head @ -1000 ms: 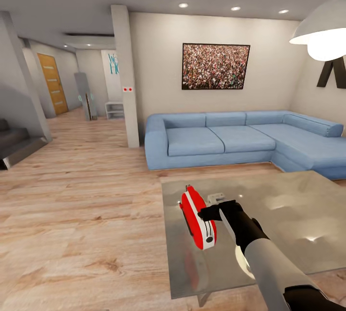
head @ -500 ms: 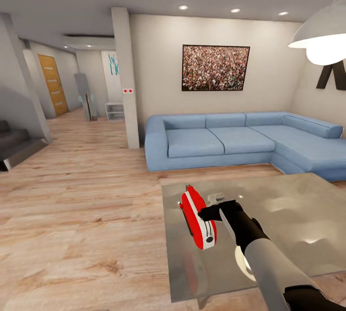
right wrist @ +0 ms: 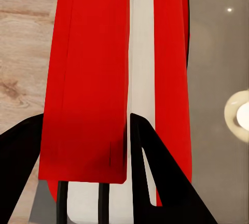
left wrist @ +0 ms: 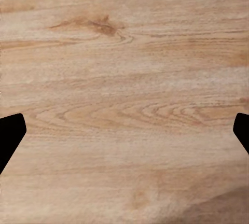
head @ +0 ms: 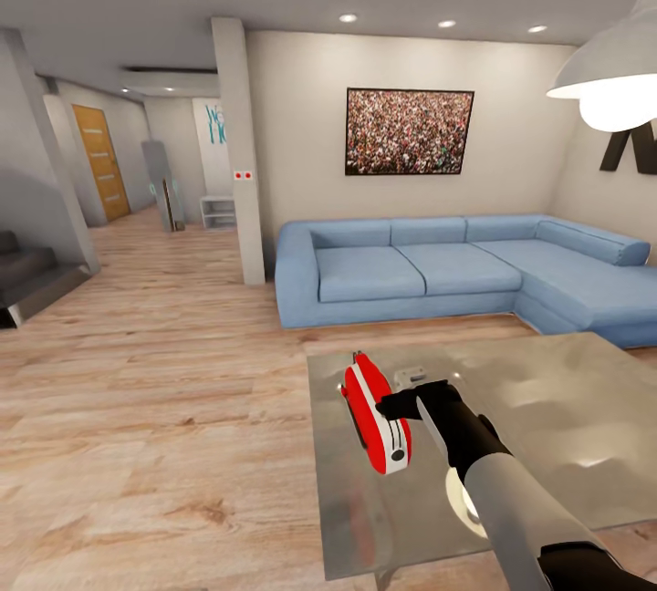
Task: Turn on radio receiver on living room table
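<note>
The right gripper (right wrist: 83, 172) has its two black fingers (right wrist: 161, 182) set on either side of one red slab of the radio receiver (right wrist: 109, 73), pinching it; in the right wrist view one finger lies over the white centre band and the other against the outer red edge. That view brings out the radio's make-up: smooth, flat red panels, a white strip between them, a thin dark line along the far edge, and two thin dark bars at the near end. From the head view the right gripper (head: 394, 406) reaches from about 5 o'clock, matte black wrist passing into a pale grey forearm, and the radio receiver (head: 376, 412) reads as a rounded red box with white trim standing on edge near the front-left part of the table (head: 547, 409), whose glossy grey top mirrors a lamp glow. A small pale object (head: 412, 376) sits just beyond the gripper.

The left gripper (left wrist: 124, 130) has its dark fingertips (left wrist: 9, 136) spread wide at the picture's edges, with grained light wood floor (left wrist: 124, 53) between them.

At 12 o'clock stands a blue L-shaped sofa (head: 438, 267) beneath a framed crowd picture (head: 409, 131); a white pendant lamp (head: 611, 71) hangs at 2 o'clock.
</note>
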Controlling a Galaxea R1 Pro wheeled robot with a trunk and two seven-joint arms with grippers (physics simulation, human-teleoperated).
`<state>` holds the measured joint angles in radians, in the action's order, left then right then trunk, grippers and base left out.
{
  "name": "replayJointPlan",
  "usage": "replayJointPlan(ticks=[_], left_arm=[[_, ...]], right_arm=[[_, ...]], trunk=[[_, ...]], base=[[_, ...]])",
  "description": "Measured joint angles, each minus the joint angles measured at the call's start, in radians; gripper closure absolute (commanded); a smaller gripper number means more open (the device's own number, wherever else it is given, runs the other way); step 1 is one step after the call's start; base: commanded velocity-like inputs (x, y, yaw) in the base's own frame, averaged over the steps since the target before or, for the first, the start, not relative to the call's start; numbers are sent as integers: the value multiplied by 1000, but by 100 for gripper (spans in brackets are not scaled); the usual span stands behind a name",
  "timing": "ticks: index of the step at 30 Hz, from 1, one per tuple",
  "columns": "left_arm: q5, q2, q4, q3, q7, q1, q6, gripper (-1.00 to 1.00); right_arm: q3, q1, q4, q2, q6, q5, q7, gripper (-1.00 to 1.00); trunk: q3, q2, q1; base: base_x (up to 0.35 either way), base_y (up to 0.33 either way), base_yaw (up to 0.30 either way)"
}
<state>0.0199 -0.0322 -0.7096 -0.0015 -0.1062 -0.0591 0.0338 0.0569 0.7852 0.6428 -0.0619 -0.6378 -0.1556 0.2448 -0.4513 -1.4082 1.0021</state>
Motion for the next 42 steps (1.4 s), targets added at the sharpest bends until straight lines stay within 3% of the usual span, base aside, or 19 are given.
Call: replayJointPlan(ticks=[7, 25, 29, 32, 34, 36, 37, 40, 42], left_arm=[[0, 0, 0, 0, 0, 0, 0, -100], [0, 0, 0, 0, 0, 0, -3, -100], [1, 2, 0, 0, 3, 0, -2, -100], [1, 6, 0, 0, 4, 1, 0, -100], [1, 7, 0, 0, 4, 1, 1, -100], [1, 6, 1, 0, 4, 0, 1, -100], [0, 6, 0, 0, 4, 1, 1, -100], [0, 4, 1, 0, 3, 0, 1, -100], [0, 2, 1, 0, 2, 0, 1, -100]], right_arm=[[0, 0, 0, 0, 0, 1, 0, 100], [0, 0, 0, 0, 0, -1, -2, 100], [0, 0, -1, 0, 0, -2, -1, 100], [0, 0, 0, 0, 1, -34, -7, 100], [0, 0, 1, 0, 14, -107, -25, 100], [1, 0, 2, -1, 40, -107, -30, 100], [4, 0, 1, -2, 67, -128, -36, 100], [39, 0, 4, -9, 123, -214, -94, 100], [92, 0, 3, -26, 142, -265, -201, 100]], trunk=[[22, 49, -27], [78, 175, -96], [78, 175, -96], [78, 175, -96], [78, 175, -96], [78, 175, -96], [78, 175, -96], [78, 175, -96], [79, 175, -96]], base=[[-4, 0, 0], [-230, 0, 0], [-10, 0, 0], [-2, 0, 0], [0, 0, 0], [0, 0, 0], [0, 0, 0], [0, 0, 0], [0, 0, 0]])
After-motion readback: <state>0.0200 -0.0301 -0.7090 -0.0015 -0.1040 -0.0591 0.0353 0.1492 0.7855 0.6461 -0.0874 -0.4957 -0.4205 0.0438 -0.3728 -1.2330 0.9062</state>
